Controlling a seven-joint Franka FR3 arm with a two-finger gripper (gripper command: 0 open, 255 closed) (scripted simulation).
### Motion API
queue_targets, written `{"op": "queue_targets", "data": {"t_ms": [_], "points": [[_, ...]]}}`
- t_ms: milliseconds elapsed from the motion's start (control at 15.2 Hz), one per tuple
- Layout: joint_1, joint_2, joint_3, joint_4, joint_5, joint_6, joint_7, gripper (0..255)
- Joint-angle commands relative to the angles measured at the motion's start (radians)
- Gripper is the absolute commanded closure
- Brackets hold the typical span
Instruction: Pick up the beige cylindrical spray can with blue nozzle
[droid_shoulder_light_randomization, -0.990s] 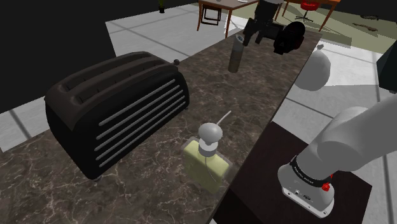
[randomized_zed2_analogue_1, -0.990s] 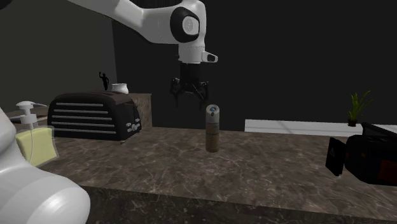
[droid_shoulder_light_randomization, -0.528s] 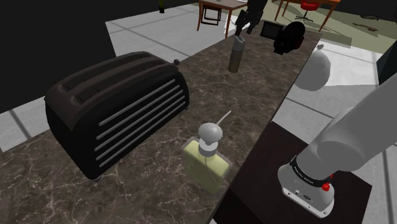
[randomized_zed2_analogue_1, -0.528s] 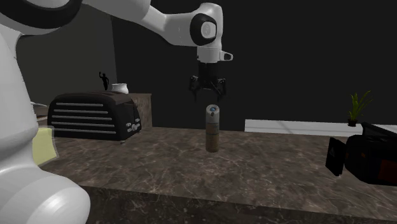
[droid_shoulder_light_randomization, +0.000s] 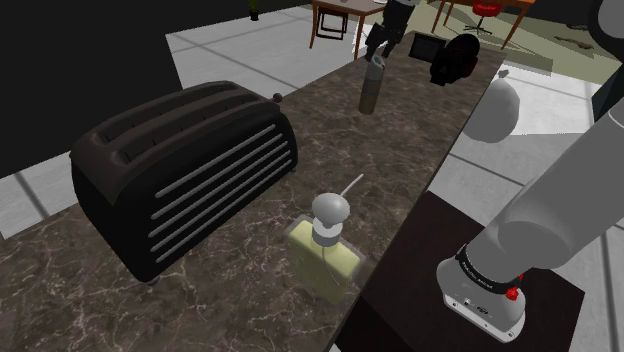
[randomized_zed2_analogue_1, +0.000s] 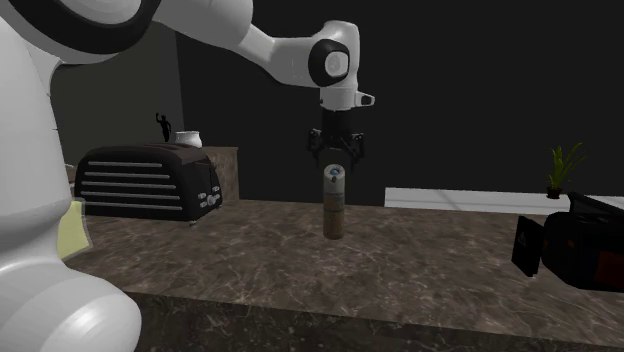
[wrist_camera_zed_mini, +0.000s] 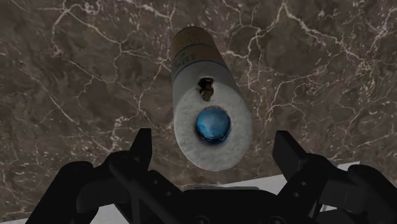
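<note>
The spray can (droid_shoulder_light_randomization: 370, 85) stands upright on the dark marble counter (droid_shoulder_light_randomization: 250, 260), a brownish-beige cylinder with a pale top and a blue nozzle (wrist_camera_zed_mini: 212, 123). In the second exterior view the can (randomized_zed2_analogue_1: 334, 204) rises near the counter's middle, and my black gripper (randomized_zed2_analogue_1: 336, 153) hangs directly above its top. From the wrist camera I look straight down on the can (wrist_camera_zed_mini: 202, 83); my gripper (wrist_camera_zed_mini: 216, 149) is open, its fingers (wrist_camera_zed_mini: 141, 147) standing on either side of the can's top without touching it. In the shoulder view the gripper (droid_shoulder_light_randomization: 385, 35) is just above the can.
A large black toaster (droid_shoulder_light_randomization: 185, 170) fills the counter's left in the shoulder view. A yellow soap dispenser (droid_shoulder_light_randomization: 325, 250) stands near the front edge. A black camera-like object (randomized_zed2_analogue_1: 575, 245) sits at the second exterior view's right. Tiled floor and wooden furniture (droid_shoulder_light_randomization: 335, 20) lie beyond.
The gripper has moved across to the can and come down until it hangs just over the can's top. The can has not moved.
</note>
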Motion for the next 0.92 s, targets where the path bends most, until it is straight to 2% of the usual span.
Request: {"op": "queue_targets", "data": {"t_ms": [0, 132, 198, 858], "points": [[0.001, 0.001, 0.001, -0.024, 0.002, 0.026, -0.003, 0], [0.001, 0.002, 0.001, -0.032, 0.003, 0.034, -0.004, 0], [0.001, 0.003, 0.001, -0.029, 0.003, 0.032, -0.004, 255], [0.001, 0.001, 0.001, -0.019, 0.001, 0.021, -0.002, 255]]}}
